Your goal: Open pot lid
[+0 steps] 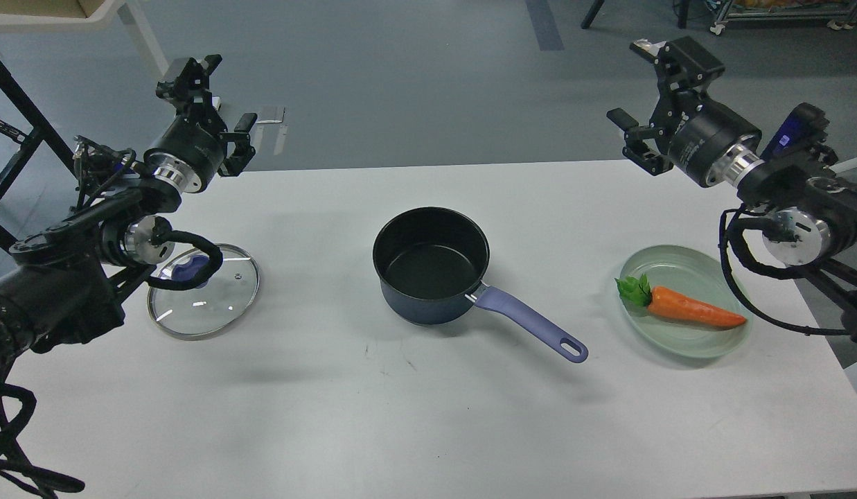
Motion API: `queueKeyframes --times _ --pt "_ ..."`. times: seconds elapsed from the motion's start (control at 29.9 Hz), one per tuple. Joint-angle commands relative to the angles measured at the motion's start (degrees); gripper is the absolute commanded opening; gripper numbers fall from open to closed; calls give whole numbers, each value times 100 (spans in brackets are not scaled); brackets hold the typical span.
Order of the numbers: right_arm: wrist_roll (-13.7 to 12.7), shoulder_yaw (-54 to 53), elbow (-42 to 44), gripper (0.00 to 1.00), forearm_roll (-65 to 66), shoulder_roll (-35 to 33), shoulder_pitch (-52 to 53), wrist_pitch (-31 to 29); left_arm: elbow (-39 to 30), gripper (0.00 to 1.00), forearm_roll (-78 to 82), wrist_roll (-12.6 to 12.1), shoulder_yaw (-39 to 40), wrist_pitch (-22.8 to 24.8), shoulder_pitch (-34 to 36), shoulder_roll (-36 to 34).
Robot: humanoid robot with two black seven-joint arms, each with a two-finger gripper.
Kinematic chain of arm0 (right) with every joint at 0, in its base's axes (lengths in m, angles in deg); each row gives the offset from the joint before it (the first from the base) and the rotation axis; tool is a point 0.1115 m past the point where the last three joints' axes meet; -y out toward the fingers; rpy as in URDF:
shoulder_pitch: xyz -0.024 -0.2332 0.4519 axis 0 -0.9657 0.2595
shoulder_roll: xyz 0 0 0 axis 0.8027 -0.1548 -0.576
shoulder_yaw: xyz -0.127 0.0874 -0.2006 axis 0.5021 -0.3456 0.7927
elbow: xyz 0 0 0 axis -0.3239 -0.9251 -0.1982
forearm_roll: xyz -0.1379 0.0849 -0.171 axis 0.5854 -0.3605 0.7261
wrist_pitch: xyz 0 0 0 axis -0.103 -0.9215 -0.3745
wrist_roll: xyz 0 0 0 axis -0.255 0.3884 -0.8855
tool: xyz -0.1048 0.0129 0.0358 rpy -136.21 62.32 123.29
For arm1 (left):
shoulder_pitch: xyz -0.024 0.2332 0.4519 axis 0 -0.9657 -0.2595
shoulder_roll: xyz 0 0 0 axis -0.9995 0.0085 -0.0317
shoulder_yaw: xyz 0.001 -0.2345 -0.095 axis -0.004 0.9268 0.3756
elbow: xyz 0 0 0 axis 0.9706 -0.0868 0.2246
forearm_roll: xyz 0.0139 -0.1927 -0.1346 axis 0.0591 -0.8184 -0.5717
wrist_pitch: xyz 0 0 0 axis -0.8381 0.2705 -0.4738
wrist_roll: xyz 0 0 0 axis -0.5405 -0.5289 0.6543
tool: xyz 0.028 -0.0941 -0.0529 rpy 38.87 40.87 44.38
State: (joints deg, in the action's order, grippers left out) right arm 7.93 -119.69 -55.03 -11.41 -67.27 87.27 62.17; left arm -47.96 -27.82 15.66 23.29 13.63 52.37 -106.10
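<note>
A dark blue pot [431, 263] with a purple handle [532, 326] stands open in the middle of the white table [428, 416]. Its glass lid [217, 298] lies flat on the table to the left, its blue knob [190, 267] partly hidden behind a cable of my left arm. My left gripper [220, 97] is open and empty, raised over the table's far left edge, above and behind the lid. My right gripper [639, 83] is open and empty, raised beyond the far right edge, well away from the pot.
A pale green plate [677, 260] holding a toy carrot [684, 308] sits at the right, under my right arm. A white desk leg [144, 28] stands on the floor at the far left.
</note>
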Motion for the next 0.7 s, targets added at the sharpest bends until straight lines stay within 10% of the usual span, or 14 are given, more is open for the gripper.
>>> queueKeyframes --times 0.0,0.17,0.67 --pt "239 -547 372 100 -238 394 -152 -84 17 99 -228 0 3 -14 -11 45" --pt "671 -961 679 100 -246 842 -399 -75 17 99 -799 0 46 91 -11 115" --pt "654 -1691 953 100 -1318 1643 -926 -67 9 99 -950 0 679 390 -468 361"
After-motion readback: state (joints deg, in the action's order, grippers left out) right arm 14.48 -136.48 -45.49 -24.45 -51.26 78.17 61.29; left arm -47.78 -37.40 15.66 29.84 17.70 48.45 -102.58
